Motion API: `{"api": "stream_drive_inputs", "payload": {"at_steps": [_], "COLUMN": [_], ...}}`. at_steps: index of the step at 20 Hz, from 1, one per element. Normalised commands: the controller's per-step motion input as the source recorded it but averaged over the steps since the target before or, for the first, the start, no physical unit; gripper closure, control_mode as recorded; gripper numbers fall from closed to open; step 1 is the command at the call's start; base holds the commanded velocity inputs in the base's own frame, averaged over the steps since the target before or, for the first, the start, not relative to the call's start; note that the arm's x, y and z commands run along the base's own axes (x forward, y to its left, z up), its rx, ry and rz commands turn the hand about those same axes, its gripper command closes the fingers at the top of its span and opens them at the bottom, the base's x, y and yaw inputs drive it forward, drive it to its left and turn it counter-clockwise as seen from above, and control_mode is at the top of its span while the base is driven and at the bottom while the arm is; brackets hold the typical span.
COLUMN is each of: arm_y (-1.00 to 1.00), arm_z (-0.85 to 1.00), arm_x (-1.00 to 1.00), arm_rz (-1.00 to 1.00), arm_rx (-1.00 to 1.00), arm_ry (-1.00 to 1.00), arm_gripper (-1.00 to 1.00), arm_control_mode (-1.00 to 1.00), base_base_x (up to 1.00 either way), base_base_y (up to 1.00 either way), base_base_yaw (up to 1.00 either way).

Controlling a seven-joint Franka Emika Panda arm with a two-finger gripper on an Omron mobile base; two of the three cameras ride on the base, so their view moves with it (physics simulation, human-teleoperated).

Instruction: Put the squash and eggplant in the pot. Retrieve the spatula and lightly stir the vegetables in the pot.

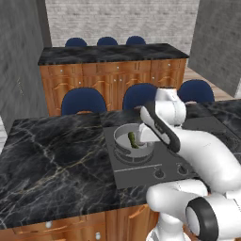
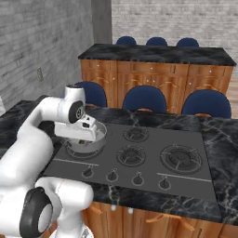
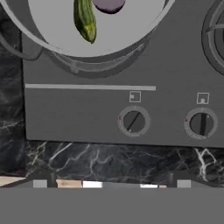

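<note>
Squash (image 3: 85, 19) and eggplant (image 3: 109, 5) lie in the pot (image 3: 131, 30), eggplant at squash's three o'clock; pot sits on the stove (image 3: 87, 113), knobs (image 3: 134, 121) at six.

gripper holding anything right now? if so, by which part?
Nothing is held. The gripper is open and empty; the squash and eggplant lie in the pot.

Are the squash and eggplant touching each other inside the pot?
Apart. The hand view shows bare pot floor between the squash and eggplant.
</note>
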Motion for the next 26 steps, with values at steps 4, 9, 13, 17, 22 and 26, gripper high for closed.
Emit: {"api": "stream_drive_inputs", "payload": {"at_steps": [4, 9, 13, 17, 22, 26], "arm_y": [0.00, 0.00, -0.01, 0.00, 0.00, 0.00], "arm_z": [0.10, 0.00, 0.00, 0.00, 0.00, 0.00], "arm_x": [-0.68, -0.13, -0.07, 0.00, 0.00, 0.00], "arm_rz": [0.06, 0.03, 0.00, 0.00, 0.00, 0.00], "arm_rx": [0.00, 0.00, 0.00, 0.00, 0.00, 0.00], "arm_ry": [-0.10, -0.04, 0.00, 0.00, 0.00, 0.00], "arm_gripper": [-1.00, -1.00, -1.00, -1.00, -1.00, -1.00], "arm_control_mode": [-1.00, -1.00, 1.00, 1.00, 1.00, 1.00], "base_base_x": [0.00, 0.00, -0.14, -0.67, -0.41, 0.00], "base_base_y": [0.00, 0.00, -0.03, -0.42, -0.91, -1.00], "base_base_yaw": [0.00, 0.00, -0.01, -0.06, -0.11, -0.13]}}
